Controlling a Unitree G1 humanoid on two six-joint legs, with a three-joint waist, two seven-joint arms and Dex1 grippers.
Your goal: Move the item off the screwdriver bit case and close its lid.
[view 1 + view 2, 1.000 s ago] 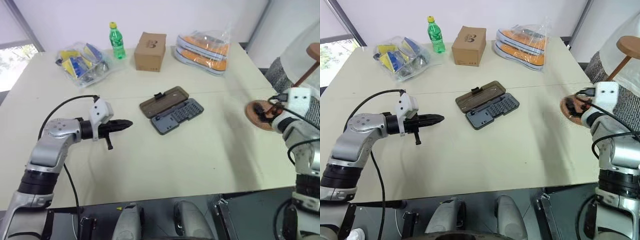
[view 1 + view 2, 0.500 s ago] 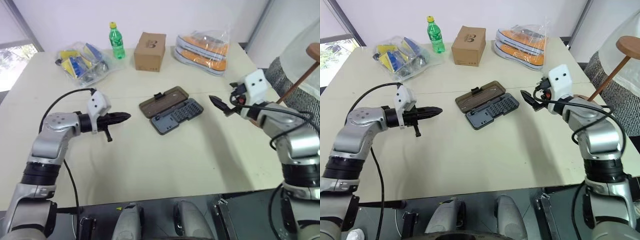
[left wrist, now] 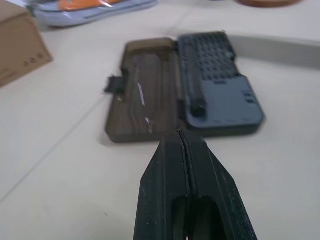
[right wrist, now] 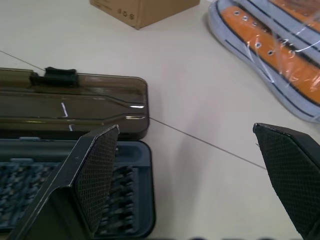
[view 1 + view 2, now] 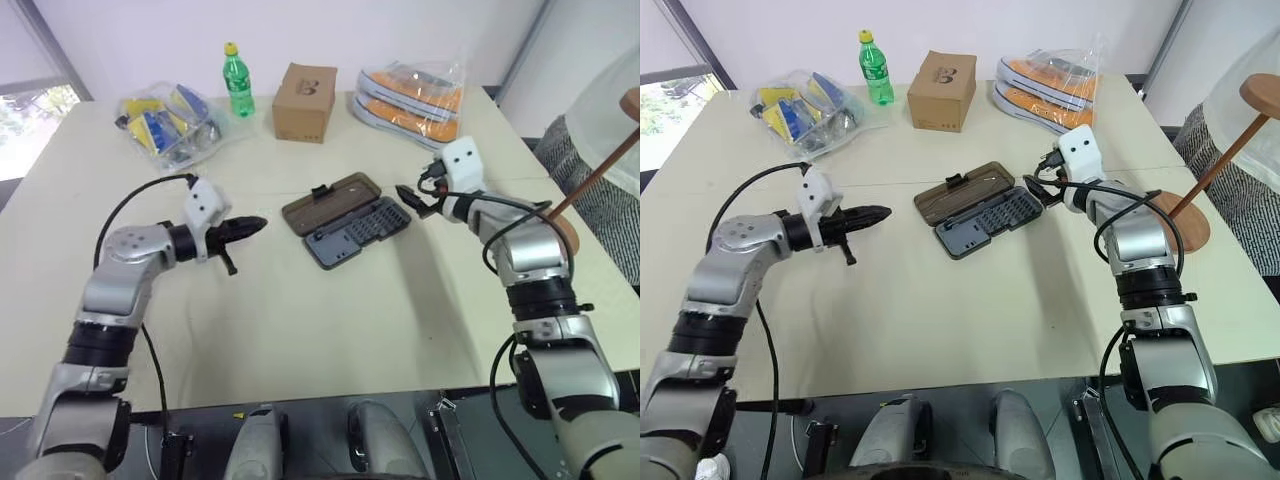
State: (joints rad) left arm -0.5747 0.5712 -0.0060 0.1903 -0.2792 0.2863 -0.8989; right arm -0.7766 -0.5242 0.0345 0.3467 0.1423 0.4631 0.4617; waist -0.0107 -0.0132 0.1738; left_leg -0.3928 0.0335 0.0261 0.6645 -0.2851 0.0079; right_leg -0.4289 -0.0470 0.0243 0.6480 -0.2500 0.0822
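1. Screwdriver bit case (image 5: 346,219) lies open and flat near the middle of the bench (image 5: 300,330), its dark grey bit tray (image 5: 358,232) on the nearer side. Nothing rests on the case.
2. Left gripper (image 5: 252,224) hovers above the bench on the case's left, a short way from it and far from the left edge. Its two black fingers are pressed together and hold nothing. That arm reaches in from the bench's near-left corner, elbow bent, the gripper roughly level and aimed at the case.
3. Right gripper (image 5: 1033,187) is just beside the right end of the case, above the bench. Its fingers are spread wide and empty; the right wrist view looks past them at the tray's corner. That arm stretches forward from the near-right corner, forearm angled inward.
4. Brown wooden stand (image 5: 1185,222), the item to be cleared, sits at the bench's right edge, well apart from the case. Its base disc is on the bench and its thin rod leans up and away to the right.
5. Smoky brown lid (image 5: 329,201) lies flat on the far side of the tray, with its small black latch tab (image 5: 320,190) on the far long edge.
6. Judging by this layout, the clearing step looks done and closing is in hand. The next move calls for getting under the lid's far edge and swinging it over the tray until the latch catches.
7. Along the far edge sit a bag of packets (image 5: 165,117), a green bottle (image 5: 236,80), a cardboard box (image 5: 303,102) and bagged orange shoes (image 5: 415,98).
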